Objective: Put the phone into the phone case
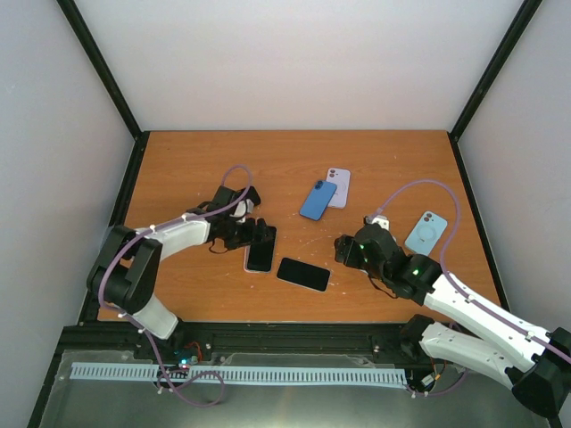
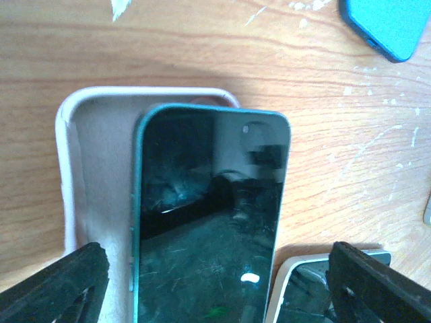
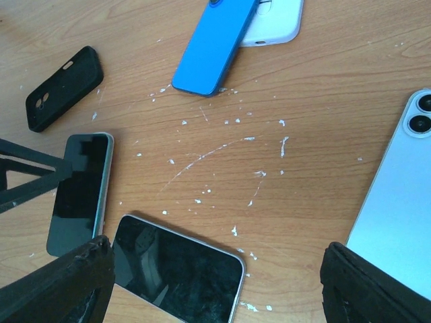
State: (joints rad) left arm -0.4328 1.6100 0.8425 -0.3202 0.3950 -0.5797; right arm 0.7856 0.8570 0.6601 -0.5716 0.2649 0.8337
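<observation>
A dark-screened phone (image 2: pixel 209 222) with a teal edge lies face up on a pale pink phone case (image 2: pixel 87 175), skewed toward the case's right side so that the left wall and inner floor show. My left gripper (image 2: pixel 215 289) straddles the phone's far half, open, with both fingers clear of its sides. In the top view the phone (image 1: pixel 260 248) sits left of centre under the left gripper (image 1: pixel 254 234). My right gripper (image 1: pixel 348 252) hovers open over bare wood, nothing between its fingers (image 3: pixel 60 282).
A second dark-screened phone (image 1: pixel 303 274) with a silver edge lies just right of the first. A blue phone (image 1: pixel 318 200) overlaps a whitish one (image 1: pixel 338 185) further back. A light blue phone (image 1: pixel 426 233) lies face down at the right. A black case (image 3: pixel 64 87) lies beyond the left arm.
</observation>
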